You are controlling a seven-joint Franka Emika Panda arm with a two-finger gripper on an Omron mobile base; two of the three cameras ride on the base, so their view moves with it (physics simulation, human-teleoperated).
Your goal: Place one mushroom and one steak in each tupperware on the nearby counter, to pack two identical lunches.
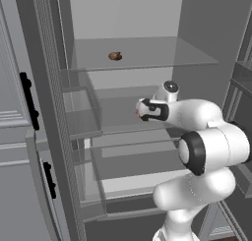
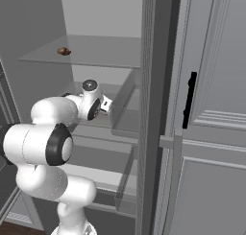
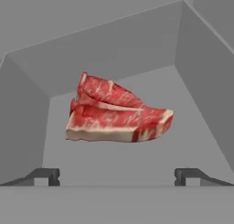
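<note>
Inside an open fridge, a small brown mushroom (image 1: 115,56) (image 2: 64,51) lies on the upper glass shelf. One shelf lower, my gripper (image 1: 140,110) (image 2: 107,105) reaches into the compartment. The hand view shows a red, white-marbled steak (image 3: 116,113) on the grey shelf floor, with what looks like another slab stacked behind it. My gripper (image 3: 116,177) is open, its tips wide apart just short of the meat and touching nothing. The tupperware and the counter are out of view.
Grey walls close in the steak's compartment at the left, right and back. A clear side bin (image 1: 81,112) (image 2: 126,109) stands beside the arm. Tall grey cabinet panels with black handles (image 1: 28,100) (image 2: 190,99) flank the fridge. Lower shelves and drawers sit below.
</note>
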